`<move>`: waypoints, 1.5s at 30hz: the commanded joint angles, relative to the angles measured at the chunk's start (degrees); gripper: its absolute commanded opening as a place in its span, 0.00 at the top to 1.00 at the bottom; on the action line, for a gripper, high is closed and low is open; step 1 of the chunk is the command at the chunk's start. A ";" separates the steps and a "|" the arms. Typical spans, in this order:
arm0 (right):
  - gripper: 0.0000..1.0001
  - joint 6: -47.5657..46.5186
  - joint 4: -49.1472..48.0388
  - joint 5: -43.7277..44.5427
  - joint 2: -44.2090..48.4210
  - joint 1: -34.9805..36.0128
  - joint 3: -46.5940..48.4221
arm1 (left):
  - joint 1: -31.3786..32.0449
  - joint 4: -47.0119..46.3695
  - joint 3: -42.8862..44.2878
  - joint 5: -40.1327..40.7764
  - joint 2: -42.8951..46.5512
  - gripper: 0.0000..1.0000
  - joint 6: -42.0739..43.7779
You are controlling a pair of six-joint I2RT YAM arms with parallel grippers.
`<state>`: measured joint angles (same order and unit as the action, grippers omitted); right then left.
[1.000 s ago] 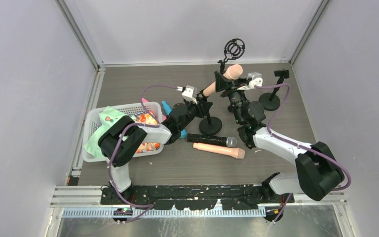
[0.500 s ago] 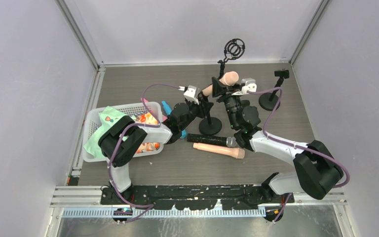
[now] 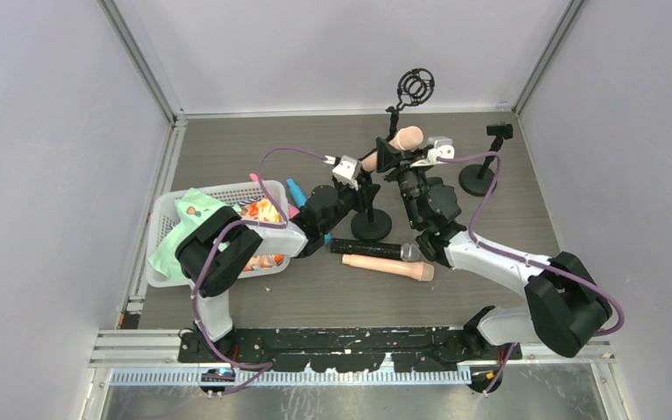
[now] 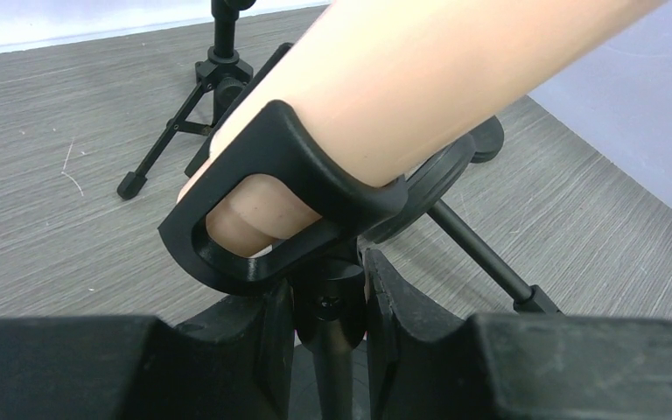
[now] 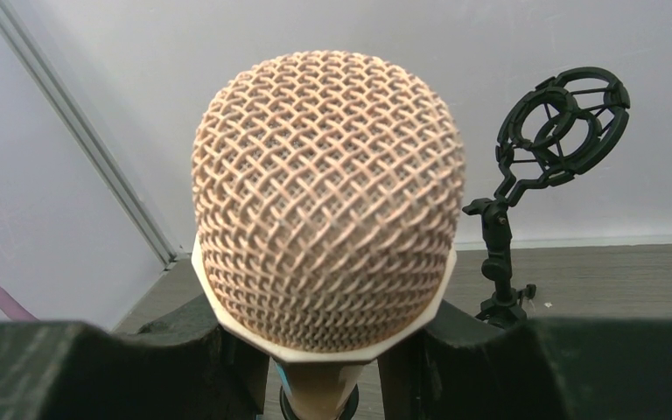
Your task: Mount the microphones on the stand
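Observation:
A peach microphone (image 3: pixel 400 141) lies tilted in the black clip (image 4: pixel 289 157) of a round-based stand (image 3: pixel 372 224). My left gripper (image 3: pixel 356 181) is shut on the stand's neck (image 4: pixel 331 302) just under the clip. My right gripper (image 3: pixel 400 159) holds the same microphone below its mesh head (image 5: pixel 328 201), one finger on each side; the head hides the contact. A black microphone with a silver head (image 3: pixel 372 248) and a second peach microphone (image 3: pixel 389 265) lie on the table in front of the stand. A blue microphone (image 3: pixel 295 187) shows partly behind my left arm.
A white basket (image 3: pixel 162 254) with cloths and toys stands at the left. A shock-mount stand (image 3: pixel 416 87) is at the back, also in the right wrist view (image 5: pixel 564 122). Another round-based stand (image 3: pixel 479 179) is at the right. A tripod foot (image 4: pixel 214 74) stands behind the clip.
The right gripper has moved down with the peach microphone, bringing it lower into the clip. The left gripper has stayed on the stand.

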<state>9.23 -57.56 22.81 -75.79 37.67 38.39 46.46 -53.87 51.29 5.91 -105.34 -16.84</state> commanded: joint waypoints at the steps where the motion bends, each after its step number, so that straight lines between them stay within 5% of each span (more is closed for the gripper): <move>1: 0.99 -1.40 17.85 -1.13 -5.04 0.84 -1.92 | 0.83 -6.53 0.10 -1.72 2.93 1.00 6.08; 45: 0.99 -3.98 58.75 1.72 -10.74 4.89 11.30 | 0.96 -6.37 -2.42 -0.63 4.00 1.00 11.30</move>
<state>8.05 -25.80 25.69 -80.90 40.60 54.85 47.20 -56.34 48.64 4.49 -104.88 -9.96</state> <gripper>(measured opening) 0.451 0.304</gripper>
